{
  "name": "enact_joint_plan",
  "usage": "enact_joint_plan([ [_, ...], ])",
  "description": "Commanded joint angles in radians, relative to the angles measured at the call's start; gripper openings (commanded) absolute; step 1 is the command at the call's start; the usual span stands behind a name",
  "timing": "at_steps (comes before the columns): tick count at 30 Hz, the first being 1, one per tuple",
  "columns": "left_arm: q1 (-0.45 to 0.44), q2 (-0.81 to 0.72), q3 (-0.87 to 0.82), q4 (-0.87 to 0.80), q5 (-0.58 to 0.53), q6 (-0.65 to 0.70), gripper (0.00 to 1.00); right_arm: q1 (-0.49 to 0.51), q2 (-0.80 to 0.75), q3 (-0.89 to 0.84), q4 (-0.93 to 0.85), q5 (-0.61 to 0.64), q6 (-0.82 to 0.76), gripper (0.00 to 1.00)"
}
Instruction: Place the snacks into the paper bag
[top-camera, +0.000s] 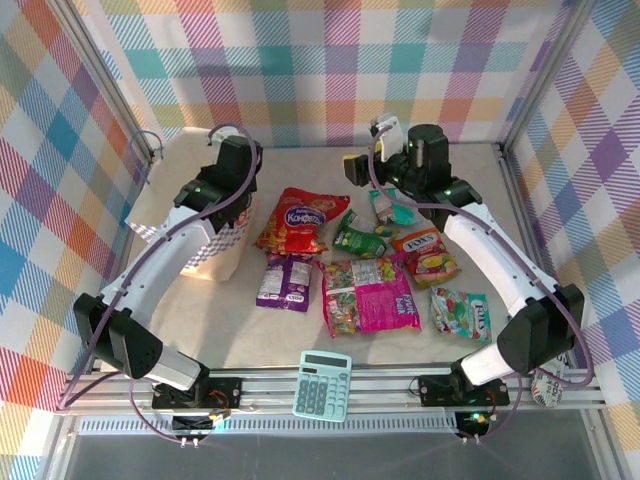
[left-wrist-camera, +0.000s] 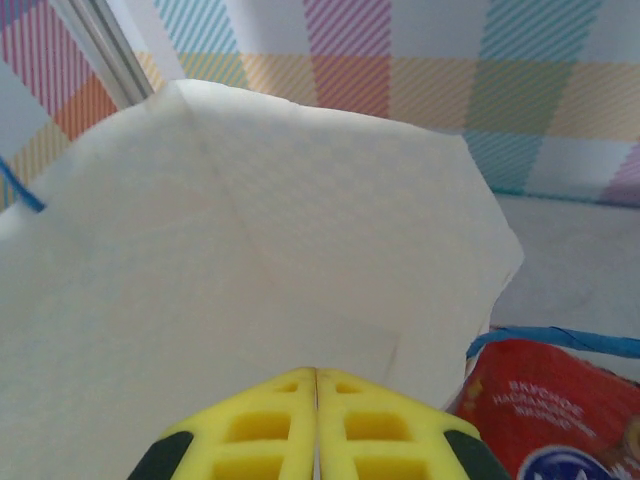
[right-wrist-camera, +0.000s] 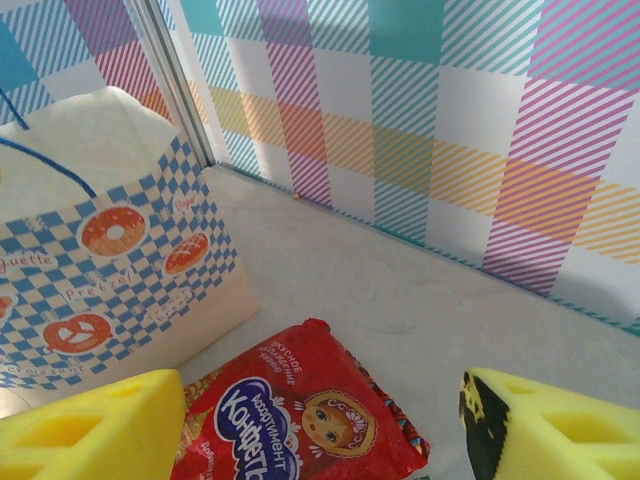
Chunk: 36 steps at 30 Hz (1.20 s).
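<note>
Starting at the near edge, a pale teal calculator (top-camera: 322, 385) sits apart from the job, and just beyond it the snacks lie loose on the table (top-camera: 250, 340): the big magenta packet (top-camera: 368, 295) in the middle, a purple packet (top-camera: 285, 282) to its left, and the red packet (top-camera: 300, 220) farther back, nearest the paper bag (top-camera: 175, 165). The bag stands at the far left with its mouth up. The left gripper (left-wrist-camera: 316, 420) is at the bag's rim with its yellow fingers pressed together. Whether a fold of paper is caught between them I cannot tell, though it looks placed to steady the opening. The right gripper (right-wrist-camera: 320, 430) hangs to the right of the red packet, fingers spread wide and holding nothing. I judge this to be the start of a pick, with packing not yet under way. The next move calls for lowering the right gripper squarely over the glossy red packet, closing on a firm edge, then carrying it left over the bag's mouth.
</note>
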Motion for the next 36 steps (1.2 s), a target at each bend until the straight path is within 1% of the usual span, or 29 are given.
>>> enact_joint_plan([
  [1,-0.021,0.000,0.014,-0.044,-0.010,-0.058,0.00,-0.004,-0.055,-0.018,0.023,-0.012,0.015,0.74],
  [11,-0.054,0.112,0.141,-0.103,0.042,-0.115,0.00,-0.004,-0.099,-0.058,0.010,0.016,-0.006,0.75],
  [12,-0.059,0.117,0.152,-0.107,0.046,-0.118,0.01,-0.004,-0.099,-0.061,0.011,0.019,-0.008,0.75],
  [15,-0.068,0.125,0.192,-0.147,0.068,-0.129,0.11,-0.004,-0.093,-0.055,0.002,0.015,-0.002,0.75],
  [17,-0.076,0.118,0.206,-0.172,0.078,-0.131,0.18,-0.004,-0.084,-0.040,-0.017,0.018,0.009,0.78],
  [20,-0.078,0.099,0.222,-0.223,0.091,-0.139,0.32,-0.004,-0.068,-0.009,-0.063,0.034,0.019,0.80],
  [25,-0.078,0.061,0.242,-0.330,0.039,-0.141,0.60,-0.004,-0.054,0.017,-0.111,0.038,0.040,0.80],
  [26,-0.078,0.053,0.240,-0.342,0.036,-0.138,0.63,-0.004,-0.054,0.015,-0.113,0.039,0.045,0.80],
  [28,-0.078,0.033,0.242,-0.370,0.038,-0.137,0.66,-0.004,-0.054,0.017,-0.115,0.032,0.052,0.80],
  [36,-0.078,-0.092,0.270,-0.497,0.128,-0.131,0.72,-0.002,-0.051,0.029,-0.154,0.026,0.058,0.80],
])
